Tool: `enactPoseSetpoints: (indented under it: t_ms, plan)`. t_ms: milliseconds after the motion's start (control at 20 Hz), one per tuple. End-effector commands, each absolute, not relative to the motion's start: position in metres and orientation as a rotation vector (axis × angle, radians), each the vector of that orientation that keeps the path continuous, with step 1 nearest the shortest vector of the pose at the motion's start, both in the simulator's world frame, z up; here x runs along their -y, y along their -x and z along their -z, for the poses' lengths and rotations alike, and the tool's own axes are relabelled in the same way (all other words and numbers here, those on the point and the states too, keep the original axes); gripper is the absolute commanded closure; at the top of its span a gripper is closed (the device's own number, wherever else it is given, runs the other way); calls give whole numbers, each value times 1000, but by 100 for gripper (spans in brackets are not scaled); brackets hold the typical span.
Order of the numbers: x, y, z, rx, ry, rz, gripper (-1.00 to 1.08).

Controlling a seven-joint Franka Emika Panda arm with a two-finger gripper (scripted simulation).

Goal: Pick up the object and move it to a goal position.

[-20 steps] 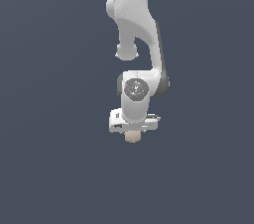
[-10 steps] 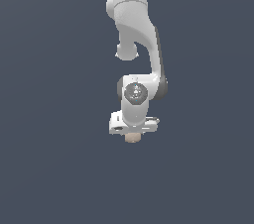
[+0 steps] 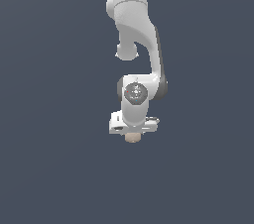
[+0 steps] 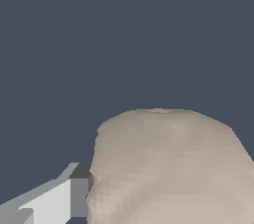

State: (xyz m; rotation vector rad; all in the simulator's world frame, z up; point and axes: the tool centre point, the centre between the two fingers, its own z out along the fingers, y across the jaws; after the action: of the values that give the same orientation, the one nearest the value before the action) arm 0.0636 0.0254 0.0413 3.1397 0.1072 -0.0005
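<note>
Arm (image 3: 134,44) nearly still in exterior view, object (image 3: 132,138) pinched between jaws

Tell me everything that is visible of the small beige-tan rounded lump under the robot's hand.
The small beige-tan rounded lump looks matte, with soft edges and a faintly uneven surface. In the exterior view only its lower part shows, below the white gripper. In the wrist view it fills the near field, and one finger, white with a grey tip, lies against its side. The other finger is hidden, so the grasp cannot be fully confirmed.
</note>
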Motion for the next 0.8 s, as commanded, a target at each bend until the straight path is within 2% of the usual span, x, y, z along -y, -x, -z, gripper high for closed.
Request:
enactPoseSetpoints:
  t_ms: [0, 400, 750]
  plan:
    - [-26, -63, -42, -107, -3140, 0, 108]
    - [-39, -48, -52, -107, -3140, 0, 108]
    - [-65, -18, -72, -107, -3140, 0, 108]
